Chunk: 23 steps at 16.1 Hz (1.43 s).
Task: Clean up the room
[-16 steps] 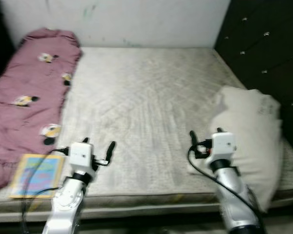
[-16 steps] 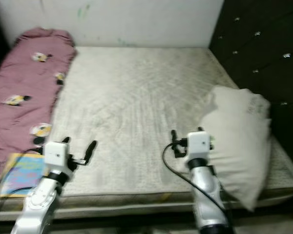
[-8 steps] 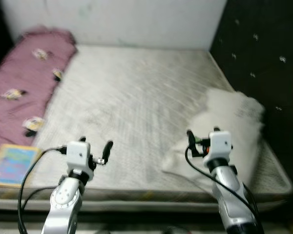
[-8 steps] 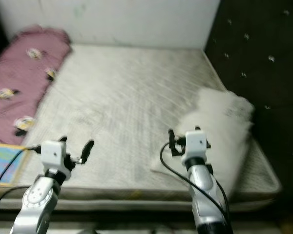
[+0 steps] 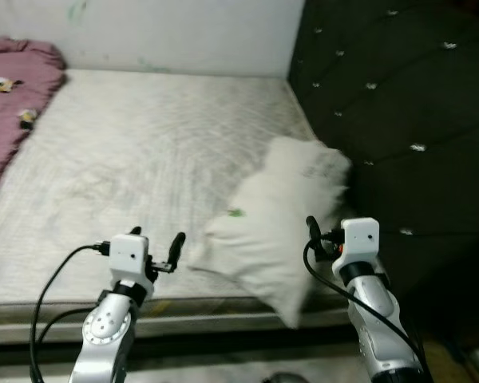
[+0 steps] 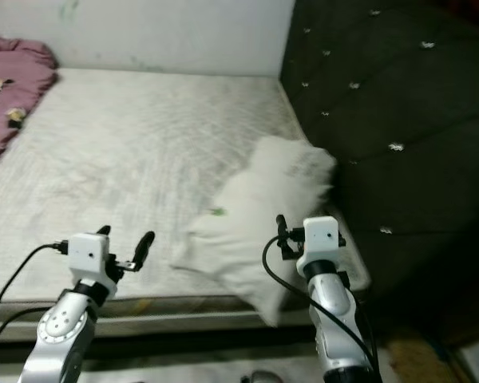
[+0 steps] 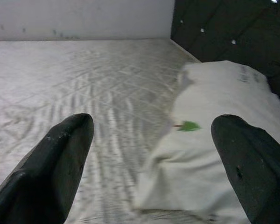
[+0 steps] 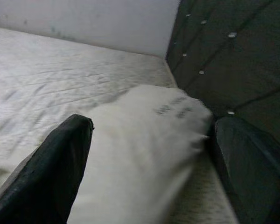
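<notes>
Okay, I see a white pillow [image 5: 275, 219] lying on the mattress [image 5: 136, 152] beside the dark tufted headboard [image 5: 391, 104], one corner past the near edge. Left gripper [image 5: 156, 249] and right gripper [image 5: 327, 231] hover over that edge, fingers spread, holding nothing. Maroon blanket [image 5: 16, 76] far left.

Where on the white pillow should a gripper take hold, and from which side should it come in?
Grip the pillow at its near corner, which hangs over the mattress edge, probably with the open right gripper coming from the foot side. That loose corner is thin enough to pinch; the middle looks too plump.
</notes>
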Motion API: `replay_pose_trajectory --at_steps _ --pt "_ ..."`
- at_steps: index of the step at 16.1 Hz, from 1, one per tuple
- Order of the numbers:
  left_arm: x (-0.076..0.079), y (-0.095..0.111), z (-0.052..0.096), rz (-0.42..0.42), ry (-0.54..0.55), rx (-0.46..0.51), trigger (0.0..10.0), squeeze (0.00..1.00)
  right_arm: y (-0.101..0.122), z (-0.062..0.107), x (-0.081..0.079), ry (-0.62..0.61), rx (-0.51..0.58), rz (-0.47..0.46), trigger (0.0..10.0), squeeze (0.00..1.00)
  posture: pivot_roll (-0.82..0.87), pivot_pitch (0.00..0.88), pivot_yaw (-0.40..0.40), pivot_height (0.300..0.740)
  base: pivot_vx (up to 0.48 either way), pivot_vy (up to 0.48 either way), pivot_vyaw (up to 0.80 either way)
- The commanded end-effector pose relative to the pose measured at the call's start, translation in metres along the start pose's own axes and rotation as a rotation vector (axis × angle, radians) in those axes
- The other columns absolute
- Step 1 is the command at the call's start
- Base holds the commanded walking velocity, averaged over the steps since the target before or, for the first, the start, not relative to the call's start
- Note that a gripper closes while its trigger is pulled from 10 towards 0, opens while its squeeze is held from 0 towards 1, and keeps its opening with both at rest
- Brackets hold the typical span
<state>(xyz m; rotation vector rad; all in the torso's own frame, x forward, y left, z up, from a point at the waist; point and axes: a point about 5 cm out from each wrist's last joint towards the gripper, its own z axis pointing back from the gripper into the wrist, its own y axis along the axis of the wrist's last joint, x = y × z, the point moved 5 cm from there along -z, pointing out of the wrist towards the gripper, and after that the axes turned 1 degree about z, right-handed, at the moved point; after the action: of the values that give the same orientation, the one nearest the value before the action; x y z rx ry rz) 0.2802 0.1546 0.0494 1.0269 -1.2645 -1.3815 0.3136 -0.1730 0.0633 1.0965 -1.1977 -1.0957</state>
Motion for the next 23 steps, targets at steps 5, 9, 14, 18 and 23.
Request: replay_pose_trajectory --at_steps 5,9,14,18,23 --pt "0.0064 0.0039 -0.0041 0.021 -0.007 0.016 10.0 0.00 0.0012 -0.0014 0.0077 -0.013 0.000 0.016 10.0 0.00 -0.02 0.000 -0.029 0.740 0.000 -0.258 0.00" --pt "0.0090 0.0074 -0.0044 0.018 -0.045 0.036 10.0 0.00 0.0011 -0.0015 0.0076 -0.014 -0.001 0.017 10.0 0.00 -0.03 0.000 -0.027 0.740 0.000 0.000 0.00" --pt "0.0120 0.0091 -0.0041 0.023 -0.064 0.043 10.0 0.00 0.0013 -0.0016 0.0077 -0.013 0.000 0.020 10.0 0.00 -0.02 0.000 -0.028 0.740 0.195 0.000 0.00" --pt "0.0119 0.0095 -0.0041 0.023 -0.065 0.048 10.0 0.00 0.0022 -0.0030 0.0074 -0.009 0.004 0.025 10.0 0.00 -0.02 0.000 -0.028 0.740 0.245 0.000 0.00" --pt "0.0112 0.0091 -0.0040 0.020 -0.064 0.046 10.0 0.00 0.0010 -0.0025 0.0060 0.000 0.001 0.024 10.0 0.00 -0.02 0.000 -0.031 0.740 0.246 0.000 0.00"
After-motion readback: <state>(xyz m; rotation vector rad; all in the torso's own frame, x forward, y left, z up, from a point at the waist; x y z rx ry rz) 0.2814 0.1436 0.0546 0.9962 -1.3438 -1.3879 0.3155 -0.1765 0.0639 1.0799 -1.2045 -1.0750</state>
